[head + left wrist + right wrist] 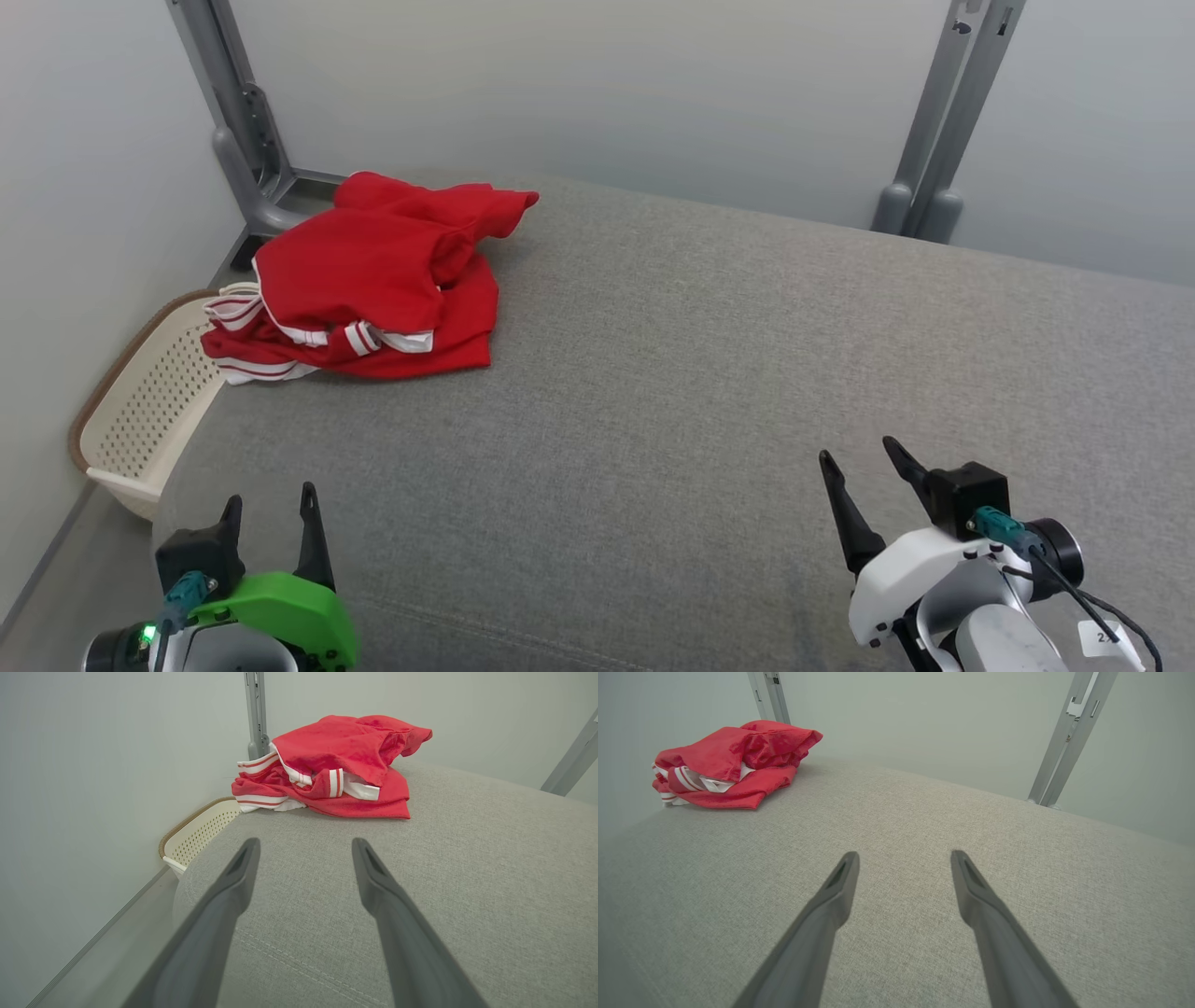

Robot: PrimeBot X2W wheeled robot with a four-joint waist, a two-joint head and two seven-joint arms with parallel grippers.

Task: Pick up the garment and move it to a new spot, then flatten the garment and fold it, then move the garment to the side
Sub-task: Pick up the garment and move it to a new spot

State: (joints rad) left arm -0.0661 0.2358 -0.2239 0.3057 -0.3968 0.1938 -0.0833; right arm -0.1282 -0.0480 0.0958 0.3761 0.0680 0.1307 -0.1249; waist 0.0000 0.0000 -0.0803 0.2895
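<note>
Surface: grey fabric-covered cushion top [709, 373], takes most of the head view, bare apart from the clothing in its far-left corner.
Walls: plain pale, close behind and to the left.
Posts: two grey metal uprights, one behind the far-left corner [245, 131], one at far right [943, 121].
Garment: red garment [364, 280] with white striped trim [359, 338], crumpled in a loose heap at the far-left corner of the surface; its striped part reaches the left edge, above the basket. Well apart from both grippers.
Handling: judged light, soft, floppy; will sag and unfold when lifted, layers may slide apart. Nothing fragile. Could slip off the edge toward the basket if dragged left.
Grasp spot: best guess the raised top fold, or the near red hem [448, 359] lying flat toward the robot; pinch several layers so the heap lifts as one.
Basket: cream perforated basket [149, 411] with brown rim, on the floor against the left wall, just beside the surface's left edge.
Left gripper: [270, 493] low at near left, fingers spread wide, nothing between them.
Right gripper: [857, 448] near right, fingers spread wide, holding nothing, above bare fabric.
Stage: pick-up not yet begun.
</note>
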